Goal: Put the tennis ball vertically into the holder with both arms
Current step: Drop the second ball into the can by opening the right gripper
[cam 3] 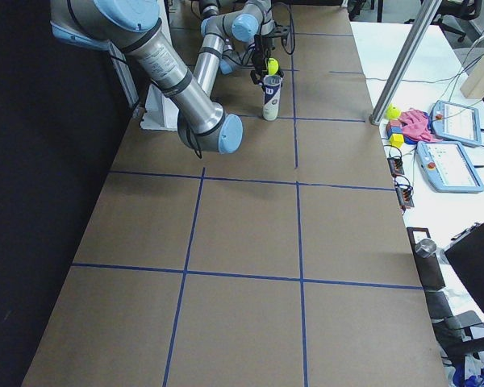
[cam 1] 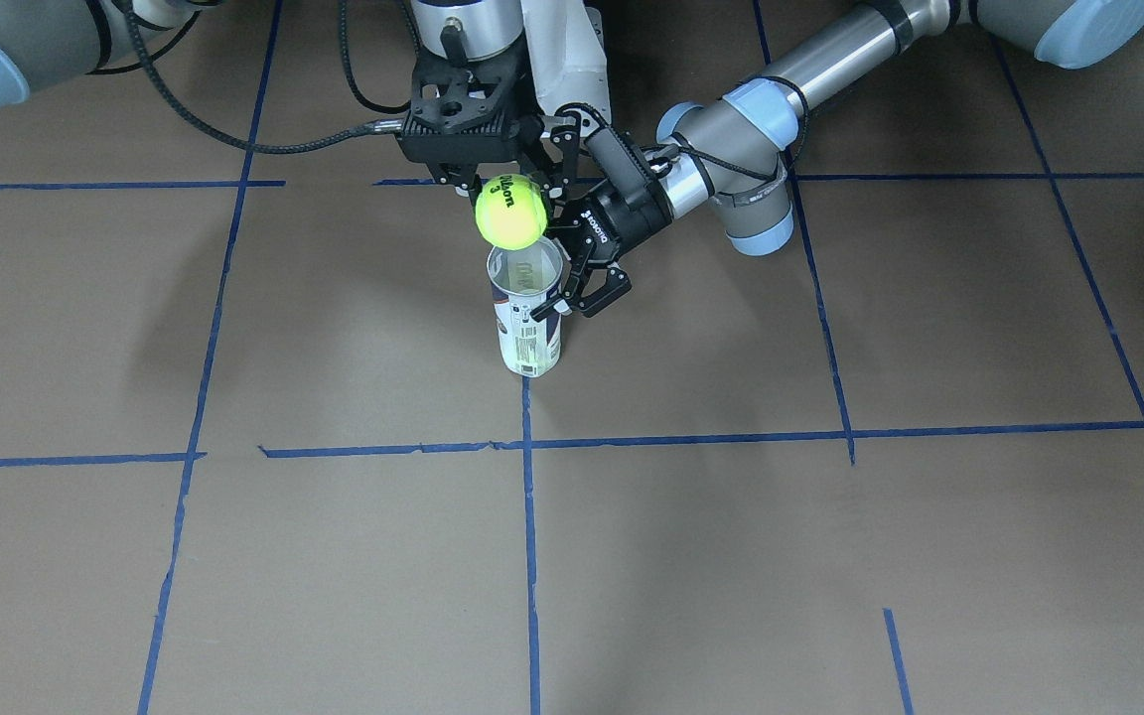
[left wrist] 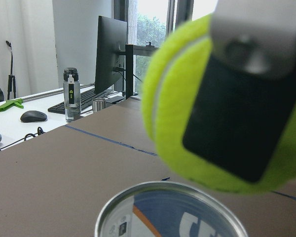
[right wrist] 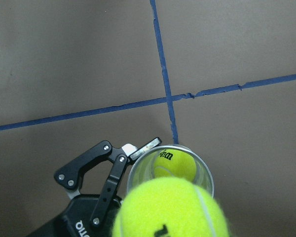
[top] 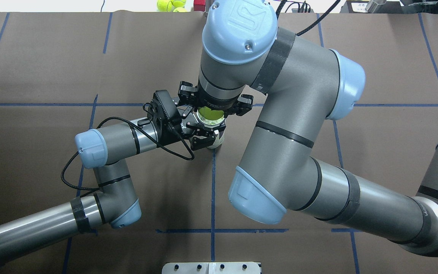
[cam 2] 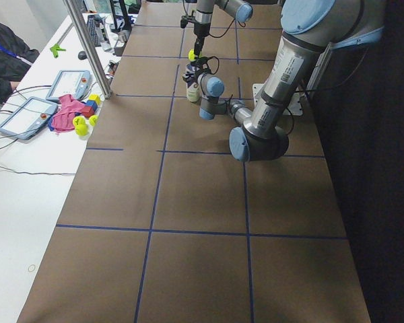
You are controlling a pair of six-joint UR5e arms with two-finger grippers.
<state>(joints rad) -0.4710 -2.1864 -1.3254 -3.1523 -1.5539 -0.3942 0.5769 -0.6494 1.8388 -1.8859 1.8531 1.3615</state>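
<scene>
1. Judged tennis ball (cam 1: 510, 214) light, fuzzy and a bit springy, so grippy rather than slick. Best pinched across its middle, as done here.
2. Judged holder (cam 1: 529, 323) light, thin clear plastic w/ smooth wall, prob. easy to tip or dent. Best clasped gently on the wall below the rim.
3. Found holder upright on table (cam 1: 830, 556), mouth open upward, w/ another ball (right wrist: 173, 165) already at its bottom (rt wrist view).
4. Found held ball just above the mouth, approx. centred over it, not yet inside.
5. Clamped on ball from both sides w/ right gripper (cam 1: 506, 191), pointed straight down, wrist vertical over holder.
6. Closed round holder's upper part w/ left gripper (cam 1: 572, 294), brought in sideways, wrist approx. level, forearm low over table.
7. Reckoned little clearance betw. ball & tube wall. Slight offset could catch the rim.
</scene>
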